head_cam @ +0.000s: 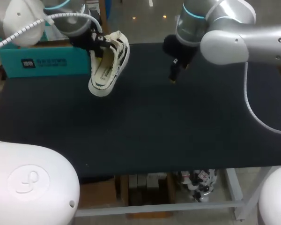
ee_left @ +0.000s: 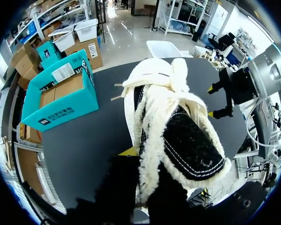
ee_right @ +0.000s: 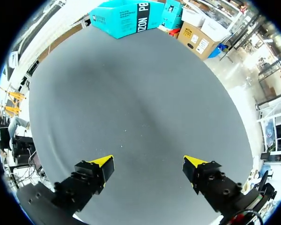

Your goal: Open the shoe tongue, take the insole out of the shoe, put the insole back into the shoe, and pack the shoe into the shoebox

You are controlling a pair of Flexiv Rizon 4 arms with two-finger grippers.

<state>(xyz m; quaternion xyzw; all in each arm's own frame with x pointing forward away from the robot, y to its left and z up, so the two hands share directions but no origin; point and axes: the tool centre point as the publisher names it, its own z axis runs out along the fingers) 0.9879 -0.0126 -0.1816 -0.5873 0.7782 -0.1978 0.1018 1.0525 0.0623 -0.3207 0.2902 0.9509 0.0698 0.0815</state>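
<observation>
Left claw [head_cam: 92, 43]: clamped on the shoe [head_cam: 107, 63] at the tongue, toward the toe end. Its fingers are mostly buried under the fuzzy lining in the left wrist view. The shoe hangs tilted, heel down, and seems clear of the bench [head_cam: 154, 126]. It sits just beside the shoebox [head_cam: 42, 61], on the box's side facing mid-bench. The box is teal with its top open and a bare brown floor showing inside. The insole looks seated; it shows lying flat in the opening in the head view.

Right claw [ee_right: 147, 166]: spread wide, nothing between the fingers, hovering over bare bench. It is well apart from the shoebox, on the far side of the shoe from it.

Step, my read: packing, with the shoe gripped and the box next to it.

How to do it well:
- Carry the shoe up and over the box's near wall; don't drag it across, the dangling heel could catch the rim and shove the box.
- Turn the shoe so its length runs along the box's long side.
- Level it out, sole down, before lowering.
- Let go only once the sole rests on the box floor.
- Keep the right claw away from the box, or use it to steady the far wall if the box slides.
</observation>
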